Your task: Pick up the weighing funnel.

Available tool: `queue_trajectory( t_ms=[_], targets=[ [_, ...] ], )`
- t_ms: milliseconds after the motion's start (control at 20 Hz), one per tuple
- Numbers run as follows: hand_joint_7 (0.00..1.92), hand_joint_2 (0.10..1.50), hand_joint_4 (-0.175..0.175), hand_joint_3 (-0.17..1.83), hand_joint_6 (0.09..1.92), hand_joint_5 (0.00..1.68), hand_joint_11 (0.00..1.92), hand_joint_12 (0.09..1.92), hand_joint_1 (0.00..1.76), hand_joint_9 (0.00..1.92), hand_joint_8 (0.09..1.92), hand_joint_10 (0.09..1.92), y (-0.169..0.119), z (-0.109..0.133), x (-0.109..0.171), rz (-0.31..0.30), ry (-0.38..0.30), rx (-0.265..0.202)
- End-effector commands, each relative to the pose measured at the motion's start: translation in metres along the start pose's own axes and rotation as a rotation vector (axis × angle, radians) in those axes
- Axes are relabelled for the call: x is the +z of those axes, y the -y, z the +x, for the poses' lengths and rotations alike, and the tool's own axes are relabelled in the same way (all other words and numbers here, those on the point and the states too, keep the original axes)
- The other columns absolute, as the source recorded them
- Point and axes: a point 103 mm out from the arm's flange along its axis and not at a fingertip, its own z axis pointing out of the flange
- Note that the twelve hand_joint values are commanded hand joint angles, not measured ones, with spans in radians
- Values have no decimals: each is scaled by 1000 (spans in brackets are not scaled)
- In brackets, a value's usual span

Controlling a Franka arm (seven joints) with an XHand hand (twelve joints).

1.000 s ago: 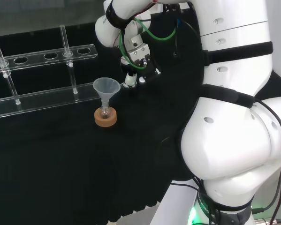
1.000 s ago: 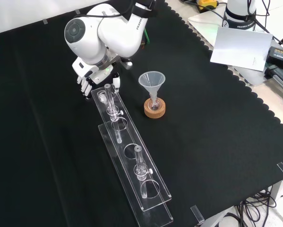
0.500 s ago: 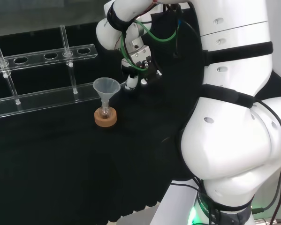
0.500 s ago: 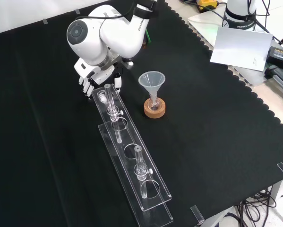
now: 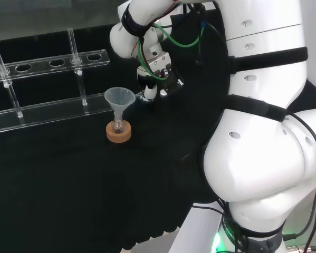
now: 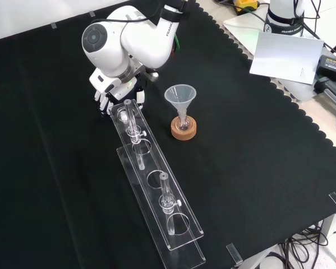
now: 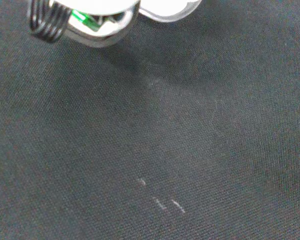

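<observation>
My hand [image 5: 156,76] hangs low over the black cloth, just right of the big funnel [image 5: 120,98] in the head view. In the front view the hand [image 6: 107,92] sits at the far end of the clear rack [image 6: 156,196], under the arm's white link. Its fingers [image 6: 103,103] point down at the cloth, fairly straight, with the thumb set apart, and I see nothing between them. The wrist view has a blurred white part of the hand [image 7: 104,20] over bare cloth. I cannot make out a weighing funnel.
The big funnel [image 6: 180,96] stands mouth up in a small flask on a cork ring [image 6: 183,129], right of the hand in the front view. The long clear rack [image 5: 47,113] with upright tubes runs from the hand toward the front edge. Papers and cables lie off the cloth at the front view's right.
The hand has come down and shifted a little right in the head view, closer to the cloth beside the rack's end. Funnel and rack have not moved.
</observation>
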Motion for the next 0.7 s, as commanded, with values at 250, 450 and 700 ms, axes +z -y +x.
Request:
queue_trajectory(
  t_ms=[250,450,700],
  targets=[
    [627,630,55,573,716,845,634,1197,984,857,679,476,-3,1,4,-7,7,-16],
    [628,628,54,577,714,847,637,1193,985,859,678,471,-4,1,4,2,12,-10],
    [628,626,52,581,713,845,639,1191,985,860,677,466,-5,2,6,3,0,-15]
  ],
)
